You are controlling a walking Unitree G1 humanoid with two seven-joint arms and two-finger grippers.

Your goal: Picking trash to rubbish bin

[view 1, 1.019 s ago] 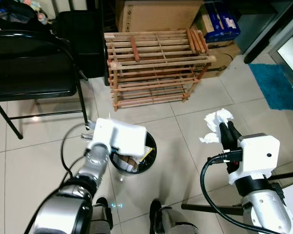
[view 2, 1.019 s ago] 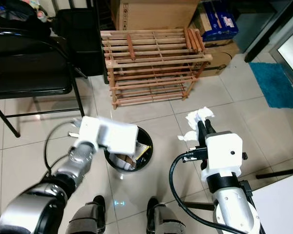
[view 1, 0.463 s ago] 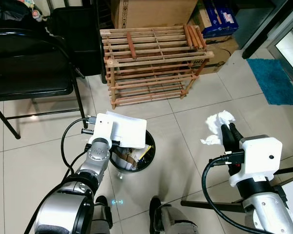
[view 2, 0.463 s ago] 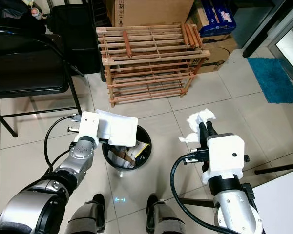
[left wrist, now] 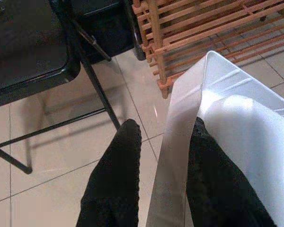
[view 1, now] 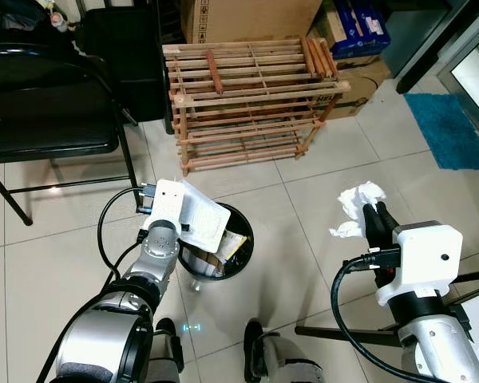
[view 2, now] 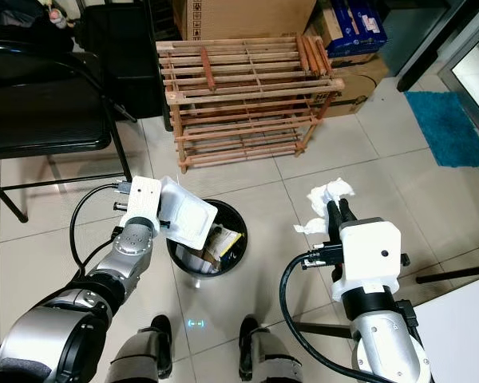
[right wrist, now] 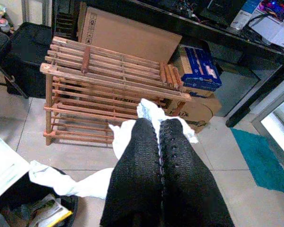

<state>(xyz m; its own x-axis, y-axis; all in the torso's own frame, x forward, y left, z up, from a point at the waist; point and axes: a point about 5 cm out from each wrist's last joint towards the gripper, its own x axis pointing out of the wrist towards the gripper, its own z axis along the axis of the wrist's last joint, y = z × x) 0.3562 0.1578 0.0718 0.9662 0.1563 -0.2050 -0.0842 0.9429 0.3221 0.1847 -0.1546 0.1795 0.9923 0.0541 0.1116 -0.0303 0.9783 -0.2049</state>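
Note:
A black rubbish bin (view 1: 246, 227) stands on the tiled floor just ahead of my feet, holding paper and packaging scraps. My left gripper (left wrist: 163, 189) is open around the edge of a white plastic tray (view 1: 201, 223), which is tilted down over the bin's left rim. In the left wrist view the tray's edge sits loosely between the two black fingers (left wrist: 116, 179). To the right of the bin, my right gripper (view 1: 375, 215) is shut on a crumpled white tissue (view 1: 358, 198), held above the floor. The tissue (right wrist: 149, 111) sticks out past the fingertips.
A low wooden slatted rack (view 1: 251, 104) stands behind the bin, with cardboard boxes (view 1: 255, 20) beyond it. A black folding chair (view 1: 48, 112) is at the left. A blue mat (view 1: 451, 128) lies at the far right. Bare tiles surround the bin.
The white tray in my left gripper has tipped from nearly flat to sloping down into the bin. My right gripper with the tissue has barely moved.

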